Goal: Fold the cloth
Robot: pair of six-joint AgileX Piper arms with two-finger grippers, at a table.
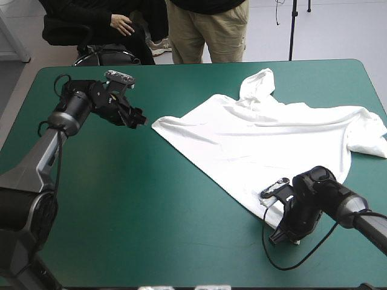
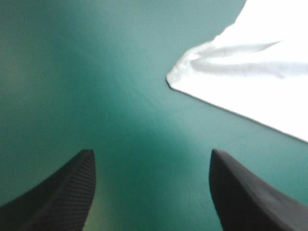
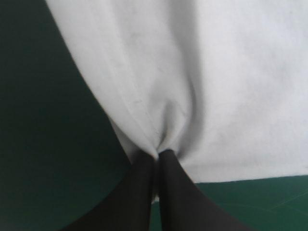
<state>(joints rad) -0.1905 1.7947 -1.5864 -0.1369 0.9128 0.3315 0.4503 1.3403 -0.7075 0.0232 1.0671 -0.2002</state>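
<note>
The white T-shirt (image 1: 272, 136) lies spread mostly flat across the right half of the teal-green table, one sleeve (image 1: 257, 81) pointing to the far edge and another bunched at the right edge. My right gripper (image 3: 156, 156) is shut on the T-shirt (image 3: 202, 72) at its near corner, the cloth puckered where the fingers pinch it; in the high view this gripper (image 1: 285, 232) sits near the front right. My left gripper (image 1: 140, 119) hovers just left of the shirt's left corner (image 2: 175, 77), its fingers (image 2: 72, 187) wide apart over bare cover, holding nothing.
Bare teal-green cover (image 1: 139, 199) stretches over the left and front of the table. The shirt's right sleeve (image 1: 369, 136) reaches the table's right edge.
</note>
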